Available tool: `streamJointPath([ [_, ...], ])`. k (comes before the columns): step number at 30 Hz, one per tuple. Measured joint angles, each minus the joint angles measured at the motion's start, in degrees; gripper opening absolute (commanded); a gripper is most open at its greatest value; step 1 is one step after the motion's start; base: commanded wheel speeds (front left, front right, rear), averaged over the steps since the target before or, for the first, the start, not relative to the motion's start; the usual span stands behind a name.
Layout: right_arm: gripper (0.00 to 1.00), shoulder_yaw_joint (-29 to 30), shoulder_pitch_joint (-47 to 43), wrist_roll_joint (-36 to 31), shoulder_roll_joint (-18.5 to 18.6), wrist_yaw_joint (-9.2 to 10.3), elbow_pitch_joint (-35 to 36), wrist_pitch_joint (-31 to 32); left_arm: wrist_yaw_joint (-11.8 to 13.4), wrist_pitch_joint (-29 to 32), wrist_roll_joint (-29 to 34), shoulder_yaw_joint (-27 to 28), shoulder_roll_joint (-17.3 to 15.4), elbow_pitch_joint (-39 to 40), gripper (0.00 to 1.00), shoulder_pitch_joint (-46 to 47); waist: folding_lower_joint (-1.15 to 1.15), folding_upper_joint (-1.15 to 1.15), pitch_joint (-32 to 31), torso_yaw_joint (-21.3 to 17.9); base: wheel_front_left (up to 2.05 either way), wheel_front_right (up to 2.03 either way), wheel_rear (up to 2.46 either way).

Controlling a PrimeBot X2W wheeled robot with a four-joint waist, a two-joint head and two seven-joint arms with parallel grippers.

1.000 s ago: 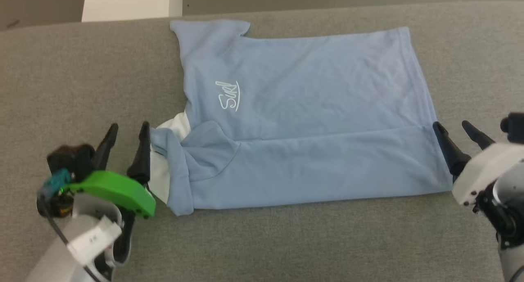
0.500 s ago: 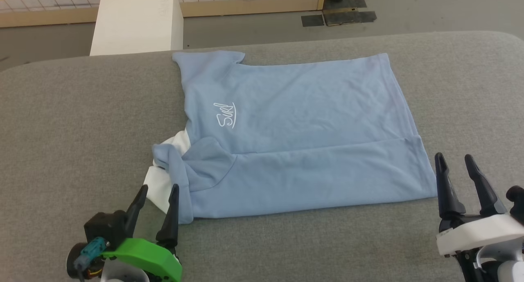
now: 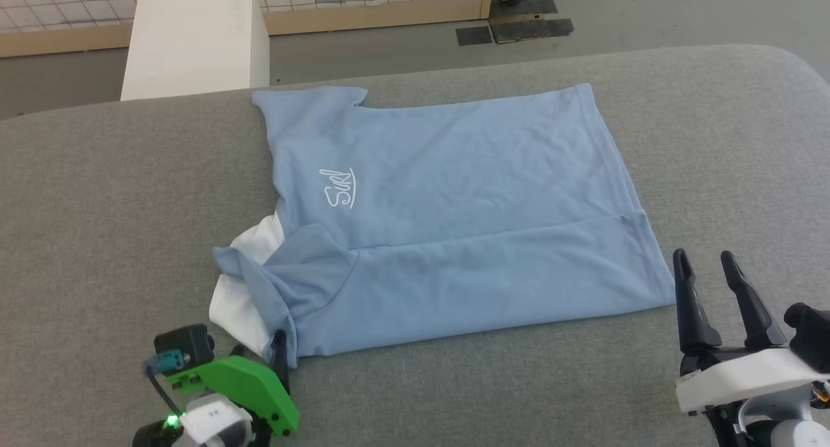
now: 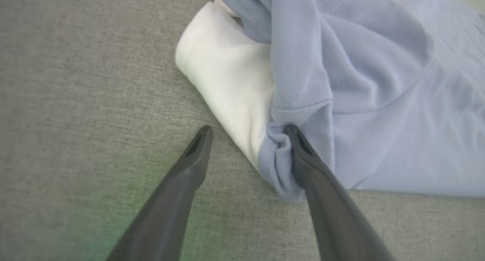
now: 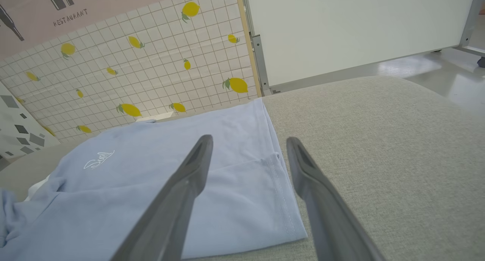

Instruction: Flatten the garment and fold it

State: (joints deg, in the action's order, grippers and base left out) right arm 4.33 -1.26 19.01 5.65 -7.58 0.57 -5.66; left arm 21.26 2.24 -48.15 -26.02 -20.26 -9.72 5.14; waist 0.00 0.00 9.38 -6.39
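- One garment (image 3: 454, 239) lies spread on the grey table (image 3: 97, 207), a light blue polo shirt turned sideways. Its neck is toward 9 o'clock and its hem toward 3 o'clock.
- The near long edge is folded over as a single strip. One short sleeve (image 3: 311, 103) sticks out at 11 o'clock.
- One white cursive logo (image 3: 339, 189) sits on the chest. From the right wrist it reads low and slanted.
- The head view shows the whole shape. The left wrist view shows the fine pique knit of the blue cloth and the smooth white collar (image 4: 227, 83), rolled into a soft pad.
- The table cover is a coarse woven cloth, padded, with a rounded far corner.
- There are two grippers, each with two long, dark, tapered fingers.
- The left gripper (image 4: 248, 129) is at 7 o'clock of the shirt, under a bright green mount. Its fingers are apart, clamping nothing. One finger lies against the bunched blue fold by the collar, and the other is over bare cover.
- The right gripper (image 3: 703, 257) is at 4 o'clock, just beside the hem corner. Its fingers are spread and empty.
- The right wrist view takes in a tiled wall (image 5: 151, 64) printed with yellow lemons and a plain white panel (image 5: 360, 26).
- The head view shows one white box (image 3: 194, 41) beyond the table at 11 o'clock.
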Motion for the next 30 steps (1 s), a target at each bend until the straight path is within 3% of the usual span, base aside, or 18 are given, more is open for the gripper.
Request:
streamJointPath([
  [2,1.00,-0.18,0.01,-0.02,-0.16,0.00,-0.10,0.00,0.37,2.15,-0.76,-0.04,0.09,-0.73,1.00,0.85,0.00,0.00,-0.02,-0.30,0.00,0.00,0.00],
  [3,1.00,-0.25,0.01,-0.14,-0.23,0.00,-0.20,0.01,0.53,3.36,-1.08,-0.04,0.16,-0.94,0.74,1.16,0.00,0.00,-0.05,-0.45,0.00,0.00,0.00],
  [4,1.00,-0.31,0.01,-0.36,-0.29,0.00,-0.26,0.02,0.53,4.27,-1.51,-0.03,0.20,-0.96,0.27,1.42,0.00,0.00,-0.09,-0.56,0.00,0.00,0.00],
  [5,1.00,-0.34,0.02,-0.43,-0.33,0.00,-0.29,0.02,0.52,4.77,-1.78,-0.05,0.19,-0.99,0.00,1.58,0.00,0.00,-0.13,-0.64,0.00,0.00,0.00],
  [10,1.00,0.20,0.16,-1.32,-0.73,0.00,-1.51,1.51,-0.03,6.25,-2.88,-0.65,0.21,-0.32,0.00,1.94,0.00,0.00,-0.17,-0.92,0.00,0.00,0.00],
  [16,1.00,4.43,4.88,-3.13,-1.99,0.00,-7.17,9.48,-0.08,5.68,-2.86,-0.73,0.01,0.65,0.00,1.87,0.00,0.00,0.30,-0.82,0.00,0.00,0.00],
  [23,1.00,7.72,12.10,-7.97,-2.65,0.00,-15.99,29.50,-0.58,5.16,-2.25,-1.42,-0.10,0.97,0.00,2.48,0.00,0.00,1.37,0.46,0.00,0.00,0.00],
  [29,1.00,8.24,16.69,-10.18,-2.69,0.00,-17.69,42.91,-1.12,4.65,-1.87,-1.96,0.11,0.94,0.00,3.15,0.00,0.00,2.18,1.66,0.00,0.00,0.00],
  [30,0.91,8.58,16.90,-10.33,-2.72,0.00,-17.66,45.17,-1.13,4.49,-1.80,-2.08,0.16,0.94,0.00,3.20,0.00,0.00,2.24,1.89,0.00,0.00,0.00],
])
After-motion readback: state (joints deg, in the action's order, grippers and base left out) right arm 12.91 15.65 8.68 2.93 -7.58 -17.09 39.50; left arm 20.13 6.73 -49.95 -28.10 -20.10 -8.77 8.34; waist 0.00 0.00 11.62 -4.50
